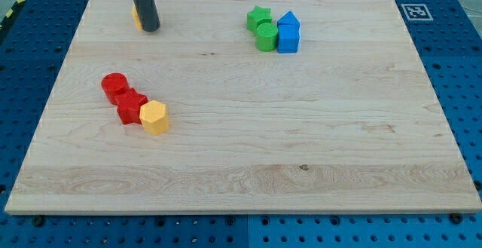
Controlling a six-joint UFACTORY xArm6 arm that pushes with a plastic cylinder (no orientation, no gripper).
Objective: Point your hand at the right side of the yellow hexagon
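Note:
The yellow hexagon lies at the board's left middle, touching a red star-shaped block on its left. A red cylinder sits just up-left of that star. My tip is near the view's top left, far beyond the yellow hexagon. A small yellow-orange block peeks out from behind the rod on its left; its shape is mostly hidden.
At the view's top middle stand a green star-shaped block, a green cylinder, a blue triangular block and a blue cube, all touching. The wooden board sits on a blue pegboard table.

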